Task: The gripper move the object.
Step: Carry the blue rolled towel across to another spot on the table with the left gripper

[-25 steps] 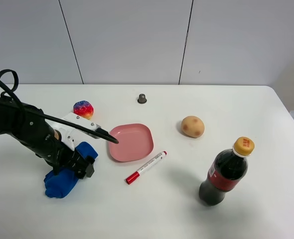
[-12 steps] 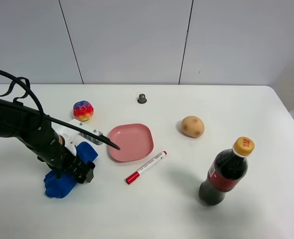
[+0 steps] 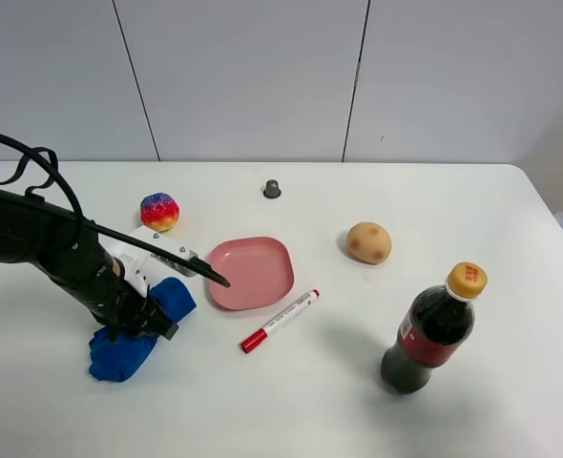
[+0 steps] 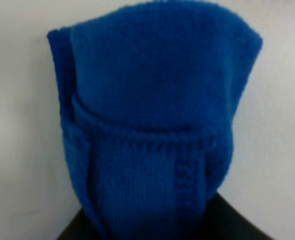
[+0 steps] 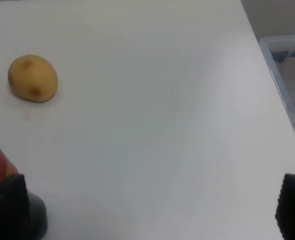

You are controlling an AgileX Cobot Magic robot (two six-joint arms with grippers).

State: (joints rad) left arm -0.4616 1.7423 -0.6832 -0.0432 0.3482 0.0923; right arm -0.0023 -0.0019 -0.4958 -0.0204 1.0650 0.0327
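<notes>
a white table point(image 3: 406, 191) carries seven things. a blue knitted cloth point(image 3: 121, 353) lies crumpled at the left, with a multicoloured ball point(image 3: 159, 211) behind it. near the middle sit a pink plate point(image 3: 253, 272) and a red marker point(image 3: 280, 321) just beside it. a small dark cap point(image 3: 272, 189) stands farther back. a potato point(image 3: 369, 242) and an upright cola bottle point(image 3: 434, 329) occupy the right.

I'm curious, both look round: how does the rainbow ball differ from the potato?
The rainbow ball is red, blue and yellow; the potato is tan with brown spots. The ball looks smaller than the potato. The ball lies left of the pink plate, the potato right. Both are roundish, resting on the table.
</notes>
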